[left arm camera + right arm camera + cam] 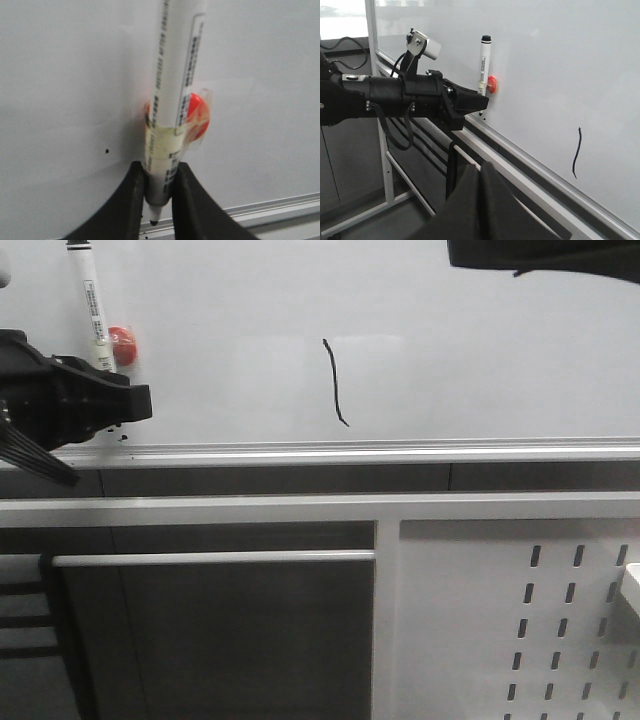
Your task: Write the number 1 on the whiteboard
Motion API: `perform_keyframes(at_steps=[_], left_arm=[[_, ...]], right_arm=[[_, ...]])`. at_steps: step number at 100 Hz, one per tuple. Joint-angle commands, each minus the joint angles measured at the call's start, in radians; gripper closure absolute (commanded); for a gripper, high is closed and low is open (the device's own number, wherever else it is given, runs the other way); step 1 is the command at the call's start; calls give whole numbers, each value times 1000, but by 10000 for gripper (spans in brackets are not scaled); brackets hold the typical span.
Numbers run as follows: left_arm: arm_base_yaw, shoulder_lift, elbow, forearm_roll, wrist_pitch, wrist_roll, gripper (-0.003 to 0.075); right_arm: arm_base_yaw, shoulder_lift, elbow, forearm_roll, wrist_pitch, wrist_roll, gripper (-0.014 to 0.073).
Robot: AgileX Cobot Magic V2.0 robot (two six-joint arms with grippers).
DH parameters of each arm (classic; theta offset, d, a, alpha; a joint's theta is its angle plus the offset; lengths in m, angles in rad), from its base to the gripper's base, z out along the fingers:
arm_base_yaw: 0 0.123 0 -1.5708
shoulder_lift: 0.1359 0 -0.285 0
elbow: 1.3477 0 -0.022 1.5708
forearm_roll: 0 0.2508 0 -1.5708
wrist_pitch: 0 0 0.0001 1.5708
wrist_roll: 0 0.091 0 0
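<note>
The left gripper [159, 192] clamps a white marker [95, 305] upright against the whiteboard [480, 350], beside a red magnet [122, 338]. The number 1 [335, 382] stands right of the marker. The right gripper's [479, 172] jaws sit closed, empty.

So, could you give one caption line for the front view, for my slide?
Left gripper holding a marker against the whiteboard, beside the drawn number 1.

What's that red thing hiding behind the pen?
A round red piece stuck on the whiteboard, taped to the pen. The pen covers its middle, so its full shape is hidden. The left fingers grip the pen below it.
</note>
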Motion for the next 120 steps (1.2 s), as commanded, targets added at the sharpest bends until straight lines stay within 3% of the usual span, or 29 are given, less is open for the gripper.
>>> perform_keyframes(at_steps=[1,120], left_arm=[[-5,-27,-23,-19,-94,-1,742],[-5,-27,-23,17,-110,-1,741]], right_arm=[[-4,-12,-25,-19,-61,-5,643],[-4,-12,-25,-19,-73,-5,643]])
